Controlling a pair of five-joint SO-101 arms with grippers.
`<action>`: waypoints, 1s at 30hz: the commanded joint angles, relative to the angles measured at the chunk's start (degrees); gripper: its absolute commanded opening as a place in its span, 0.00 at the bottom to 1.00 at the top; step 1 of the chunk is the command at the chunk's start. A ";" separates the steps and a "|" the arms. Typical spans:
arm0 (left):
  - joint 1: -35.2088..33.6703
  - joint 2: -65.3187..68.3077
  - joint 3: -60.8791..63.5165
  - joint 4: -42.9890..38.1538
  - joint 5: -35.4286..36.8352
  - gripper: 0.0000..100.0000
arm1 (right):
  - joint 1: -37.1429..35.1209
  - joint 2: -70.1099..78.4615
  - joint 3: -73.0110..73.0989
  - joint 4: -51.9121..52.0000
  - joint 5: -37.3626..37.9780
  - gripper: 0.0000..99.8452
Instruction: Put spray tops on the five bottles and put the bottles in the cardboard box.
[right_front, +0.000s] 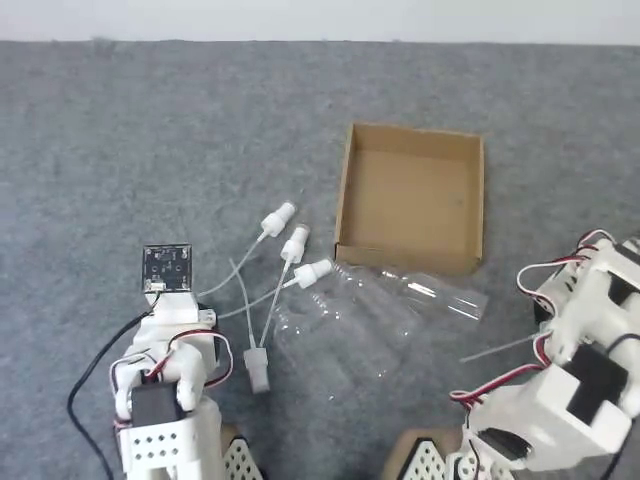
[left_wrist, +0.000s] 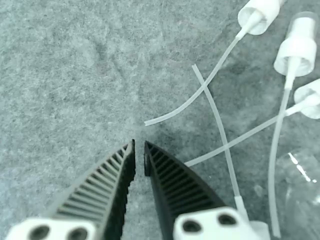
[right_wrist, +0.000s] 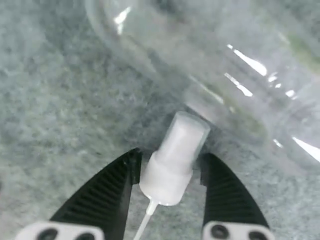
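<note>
Spray top sat between the closing jaws of my right claw, head toward the clear bottle lying just ahead, tube trailing back; I judged it needed turning before insertion. My left claw, pressed together and empty, hovered short of the loose tops.

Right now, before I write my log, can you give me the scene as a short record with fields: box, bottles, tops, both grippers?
box: empty, open side up
bottles: clear, lying beside the box, count unclear
loose tops: four, lying beside the bottles
left gripper: shut, empty, near the loose tops
right gripper: closing on the fifth top, close to a bottle
</note>
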 joint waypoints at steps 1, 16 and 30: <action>-0.26 -0.70 -0.48 0.00 -0.53 0.02 | -4.62 0.04 -4.92 1.45 0.44 0.11; -0.26 -0.70 -0.48 0.00 -0.53 0.02 | -22.81 -10.24 -31.03 22.81 0.44 0.05; -0.26 -0.70 -0.48 0.00 -0.53 0.02 | -62.46 -10.15 -42.29 21.05 -9.14 0.05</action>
